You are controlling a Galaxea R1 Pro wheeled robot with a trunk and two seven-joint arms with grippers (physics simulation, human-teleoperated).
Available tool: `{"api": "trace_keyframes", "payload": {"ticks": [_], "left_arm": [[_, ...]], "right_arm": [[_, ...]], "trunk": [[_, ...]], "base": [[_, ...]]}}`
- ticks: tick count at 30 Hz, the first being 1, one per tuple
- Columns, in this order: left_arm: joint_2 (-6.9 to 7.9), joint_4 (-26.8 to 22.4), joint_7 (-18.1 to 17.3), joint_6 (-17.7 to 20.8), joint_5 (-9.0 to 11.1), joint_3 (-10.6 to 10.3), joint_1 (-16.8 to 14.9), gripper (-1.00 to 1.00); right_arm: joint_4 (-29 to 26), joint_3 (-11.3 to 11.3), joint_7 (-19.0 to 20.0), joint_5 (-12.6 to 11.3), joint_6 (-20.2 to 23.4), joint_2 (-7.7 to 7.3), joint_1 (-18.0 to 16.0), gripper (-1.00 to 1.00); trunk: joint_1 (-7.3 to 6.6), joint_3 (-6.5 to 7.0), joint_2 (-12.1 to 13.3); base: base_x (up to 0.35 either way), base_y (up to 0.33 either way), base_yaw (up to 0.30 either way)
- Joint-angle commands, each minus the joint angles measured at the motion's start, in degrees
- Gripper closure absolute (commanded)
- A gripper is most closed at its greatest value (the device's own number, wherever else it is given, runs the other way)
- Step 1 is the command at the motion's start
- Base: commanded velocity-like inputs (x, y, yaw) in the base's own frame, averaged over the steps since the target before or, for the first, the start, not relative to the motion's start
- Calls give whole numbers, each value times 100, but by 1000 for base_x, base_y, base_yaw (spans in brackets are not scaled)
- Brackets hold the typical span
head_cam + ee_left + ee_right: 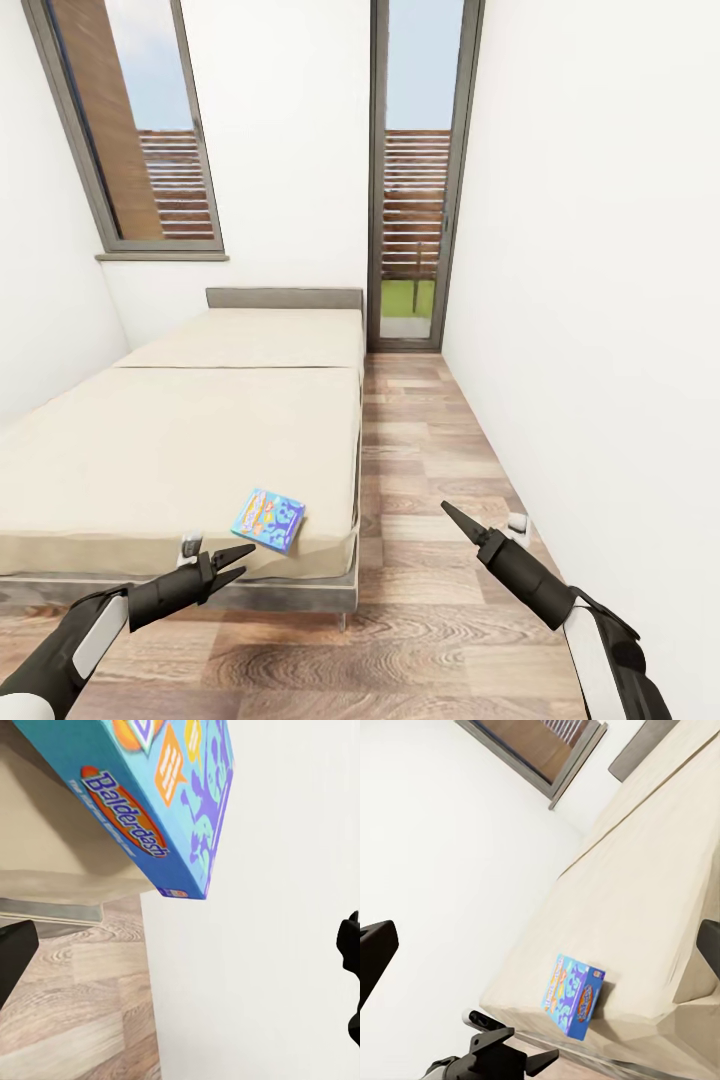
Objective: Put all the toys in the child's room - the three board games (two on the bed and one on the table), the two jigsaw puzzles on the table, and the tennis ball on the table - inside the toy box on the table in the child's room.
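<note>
So the blue game lies flat on the bed, near the foot-end corner closest to the robot, and nothing has hold of it yet. The left gripper hangs just short of the mattress edge, right by the box, fingers spread a bit and empty. The right gripper is out over the floor, well apart from the game; its fingers are spread wide open, holding nothing. My guess: this pickup hasn't started, and I see no toy box or table here, so I can't tell how much of the rest is done. The head view lays out the room, window and glass door included. The left wrist view gets the box lettering up close ("Balderdash"). The right wrist view catches the left gripper down by the bed edge.
</note>
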Motion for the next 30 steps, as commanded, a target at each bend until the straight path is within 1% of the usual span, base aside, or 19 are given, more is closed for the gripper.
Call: {"api": "trace_keyframes", "payload": {"ticks": [1, 10, 20, 30], "left_arm": [[1, 1, -3, 39, 26, 0, -3, -100], [1, 1, -1, 39, 20, 0, -3, -100], [1, 1, -1, 38, 23, 0, -3, -100], [1, 1, -1, 38, 20, 0, -3, -100]], "right_arm": [[0, -10, 9, -22, 40, 5, -5, -100], [0, -11, 9, -22, 41, 5, -3, -100], [0, -10, 9, -22, 40, 5, 0, -100], [0, -12, 9, -22, 41, 5, 0, -100]], "trunk": [[-1, -5, -2], [-1, -5, -2], [-1, -5, -2], [-1, -5, -2]], "base": [[10, 0, 0], [21, 0, 0], [160, -58, 0], [25, -15, 0]]}}
